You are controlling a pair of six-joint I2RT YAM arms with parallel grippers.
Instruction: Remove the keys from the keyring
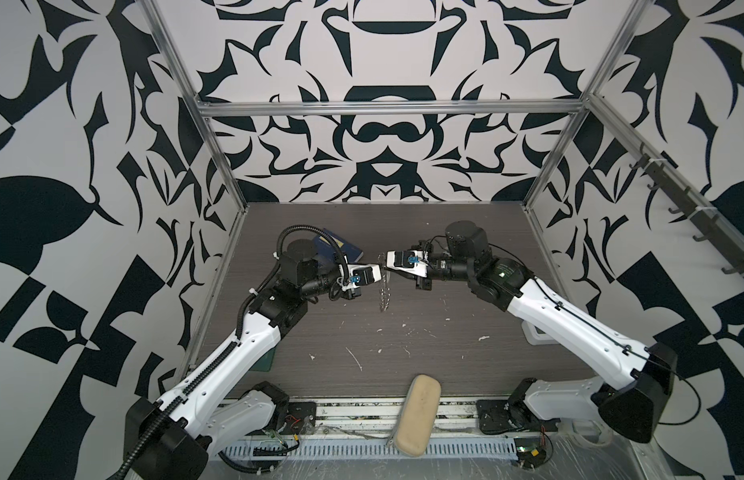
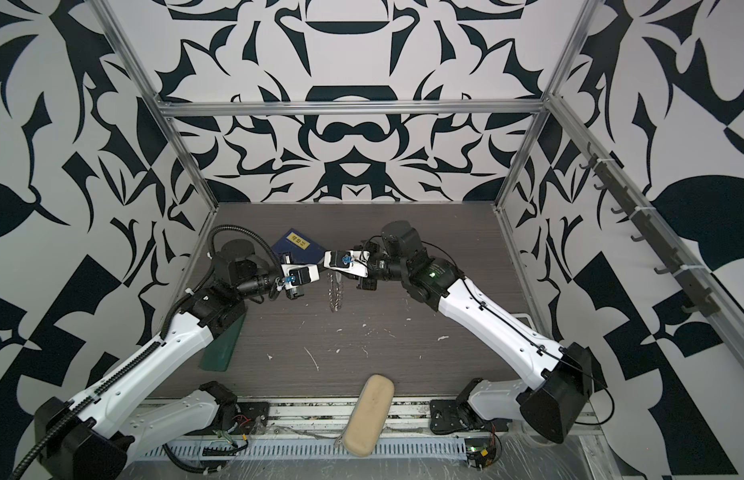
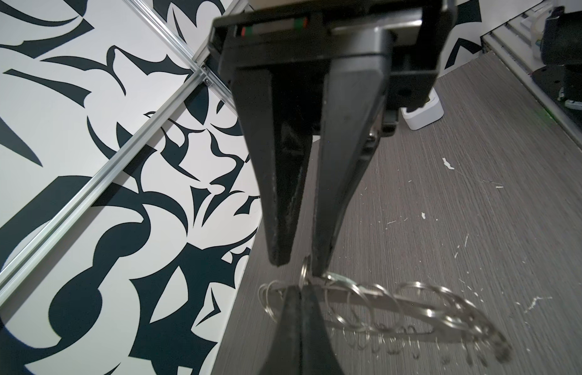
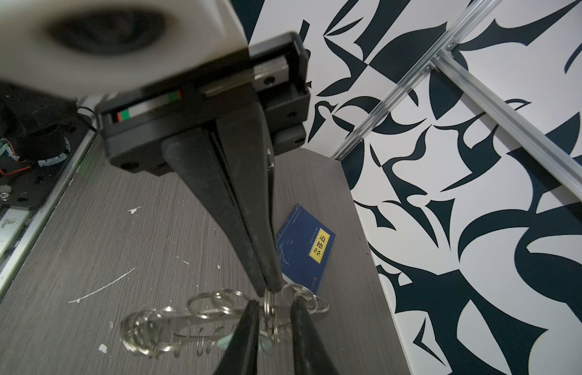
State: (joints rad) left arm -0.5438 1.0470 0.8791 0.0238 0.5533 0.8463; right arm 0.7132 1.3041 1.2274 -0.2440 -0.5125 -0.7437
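Observation:
The keyring (image 1: 384, 291) (image 2: 336, 291), a flat grey metal ring edged with small wire split rings, hangs edge-on above the table between both arms. My left gripper (image 3: 299, 290) (image 1: 382, 272) is shut on a split ring at its top rim. My right gripper (image 4: 275, 303) (image 1: 387, 269) faces it, jaws a little apart, with that same split ring (image 4: 268, 308) between its fingers (image 4: 252, 311). Of the keys, only the pale mint-green tag (image 4: 225, 343) shows, hanging under the keyring (image 4: 198, 316) beside my right fingers; the metal blade is hidden.
A blue book (image 2: 297, 245) (image 4: 305, 246) lies on the table behind the grippers. A green flat object (image 2: 222, 345) sits under the left arm. A beige pouch (image 1: 418, 415) rests on the front edge, and a white box (image 3: 419, 113) stands near the right arm. White specks dot the grey tabletop.

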